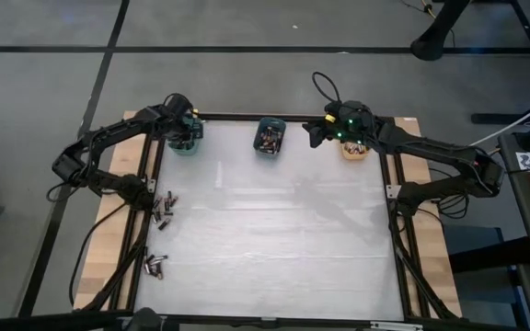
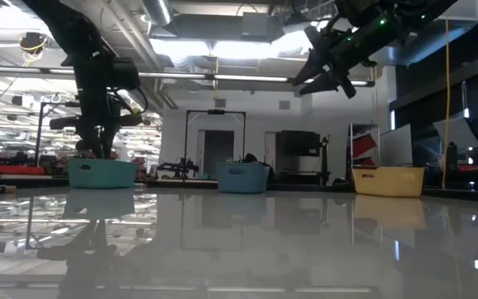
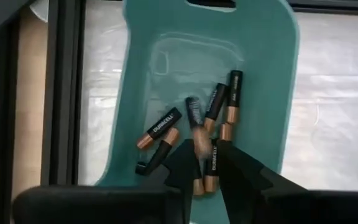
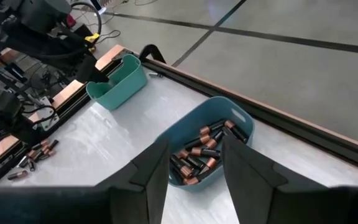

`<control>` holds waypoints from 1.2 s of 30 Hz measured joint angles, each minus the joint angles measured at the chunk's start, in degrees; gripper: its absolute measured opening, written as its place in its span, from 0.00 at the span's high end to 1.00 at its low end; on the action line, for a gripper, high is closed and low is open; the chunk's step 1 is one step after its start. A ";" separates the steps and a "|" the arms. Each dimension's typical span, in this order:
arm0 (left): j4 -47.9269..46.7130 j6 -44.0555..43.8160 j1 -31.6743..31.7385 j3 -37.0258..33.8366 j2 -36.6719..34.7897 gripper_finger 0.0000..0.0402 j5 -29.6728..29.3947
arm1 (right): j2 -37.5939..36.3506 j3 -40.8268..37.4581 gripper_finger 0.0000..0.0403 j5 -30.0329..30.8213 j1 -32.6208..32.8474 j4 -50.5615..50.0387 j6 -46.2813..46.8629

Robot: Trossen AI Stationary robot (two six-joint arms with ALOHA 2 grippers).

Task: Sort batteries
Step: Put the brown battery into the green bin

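- Your left gripper (image 3: 205, 163) hangs directly over the teal bin (image 1: 184, 138) at the far left corner of the table (image 1: 274, 239). Its fingers stand only narrowly apart, and a battery shows in the slot between them; you cannot tell if it is gripped or lies below.
- Several batteries (image 3: 194, 127) lie on the floor of the teal bin, dark with coppery ends.
- Your right gripper (image 4: 194, 163) is raised near the orange bin (image 1: 354, 147), half open and holding nothing, looking toward the blue bin (image 4: 207, 149).
- The blue bin, in the middle of the far edge, is full of batteries.
- Loose batteries (image 1: 164, 208) lie in two small groups by the table's left edge, near the frame rail (image 1: 147, 221).
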 joint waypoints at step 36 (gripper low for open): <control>-39.22 -1.28 -38.20 4.32 -14.17 0.65 12.01 | 0.00 0.00 0.64 5.58 -0.06 2.29 -4.52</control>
